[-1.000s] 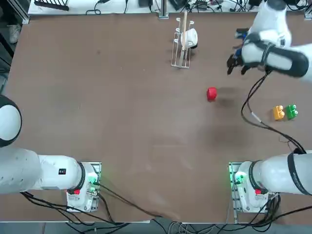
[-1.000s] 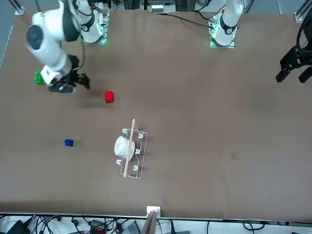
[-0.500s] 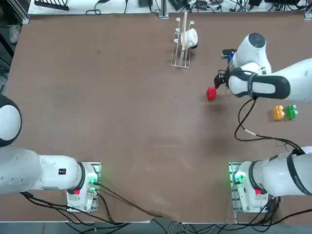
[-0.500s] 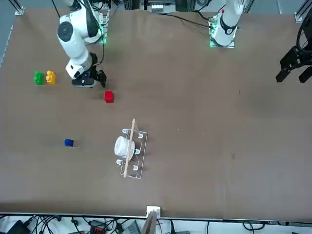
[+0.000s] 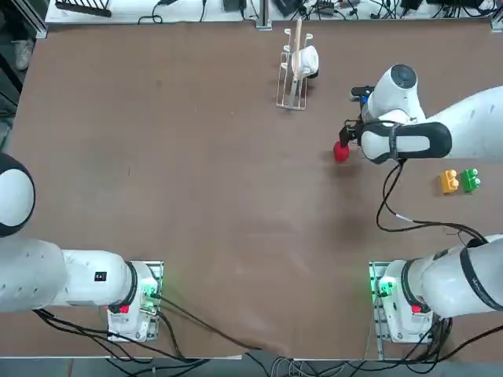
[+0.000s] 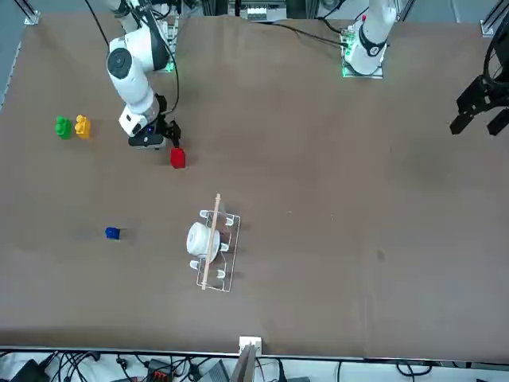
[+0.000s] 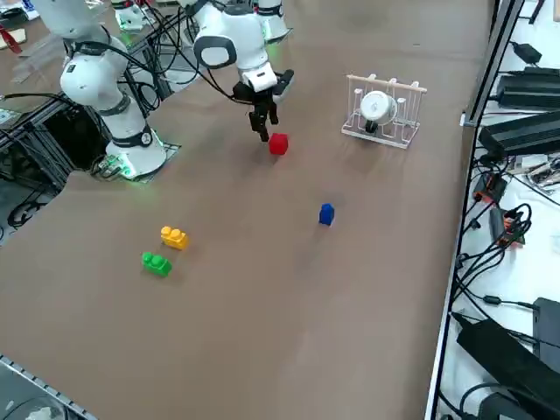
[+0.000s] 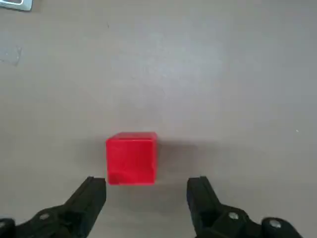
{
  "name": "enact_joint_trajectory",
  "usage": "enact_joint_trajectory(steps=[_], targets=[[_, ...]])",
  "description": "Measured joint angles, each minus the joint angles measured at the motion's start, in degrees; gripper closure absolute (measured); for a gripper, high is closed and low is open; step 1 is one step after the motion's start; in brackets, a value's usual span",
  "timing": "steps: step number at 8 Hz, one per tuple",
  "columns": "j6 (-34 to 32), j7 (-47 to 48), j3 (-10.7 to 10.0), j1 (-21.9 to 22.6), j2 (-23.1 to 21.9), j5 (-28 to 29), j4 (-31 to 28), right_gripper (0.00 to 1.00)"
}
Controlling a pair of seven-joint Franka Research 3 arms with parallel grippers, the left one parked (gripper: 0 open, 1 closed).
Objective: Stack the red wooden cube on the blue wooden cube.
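Red wooden cube (image 8: 132, 157): just ahead of the right gripper (image 8: 146, 196) — arm has swung in close.
Fingers: spread apart, empty — grasp comes next.

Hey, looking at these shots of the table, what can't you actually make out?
- Blue cube: in the top view, hidden behind the right arm.
- Right pincer, open: exactly how far it still is above the red cube; no view settles its exact height.

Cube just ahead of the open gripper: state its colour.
Plain bright red cube; clearest in the right wrist view.
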Motion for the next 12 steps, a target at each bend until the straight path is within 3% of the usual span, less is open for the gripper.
enact_joint_trajectory(steps=[4, 7, 12], targets=[[9.41, 0.0, -0.01, 1.9, 8.81, 0.0, 0.44, 0.0], [9.69, 0.0, -0.06, 1.9, 9.64, 0.0, 1.04, 0.0], [9.69, -0.02, -0.07, 1.93, 10.16, -0.02, 1.46, 0.14]])
